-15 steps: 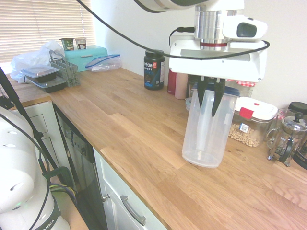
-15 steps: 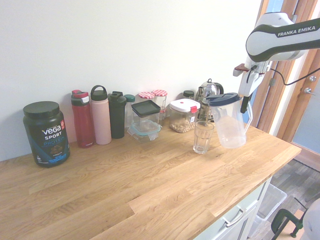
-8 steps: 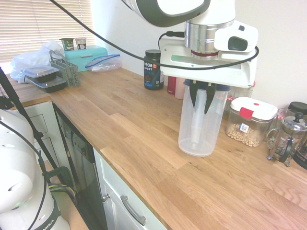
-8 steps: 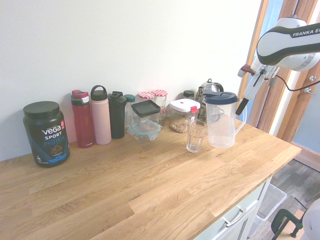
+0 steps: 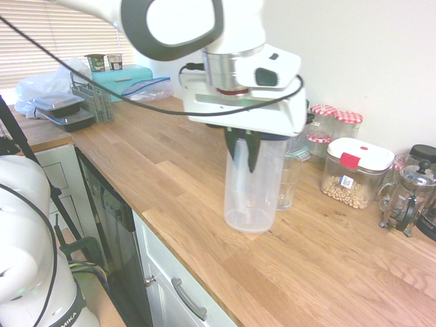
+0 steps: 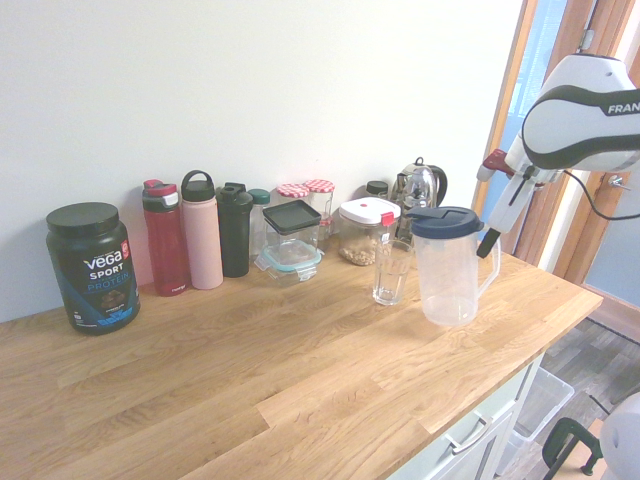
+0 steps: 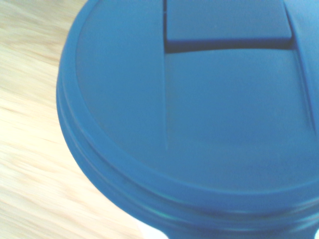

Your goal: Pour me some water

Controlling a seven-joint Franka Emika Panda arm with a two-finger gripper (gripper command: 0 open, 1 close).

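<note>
Carried nearer the counter's (image 6: 300, 400) front edge, the jug (image 6: 448, 268) hangs upright beside the glass (image 6: 392, 272), jaws clamped on its handle, pouring yet to come.

Bright, even daylight fills both exterior views, entering through the slatted blind (image 5: 65, 37), with soft shadows on the counter (image 5: 204, 184). The wrist view is blurred, its blue lid (image 7: 199, 114) out of focus.

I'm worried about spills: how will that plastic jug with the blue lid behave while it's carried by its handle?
The jug looks light: thin translucent plastic, with little water visible. Tall and narrow, held at one side by the gripper, it may swing or tilt. The blue lid should limit sloshing.
</note>
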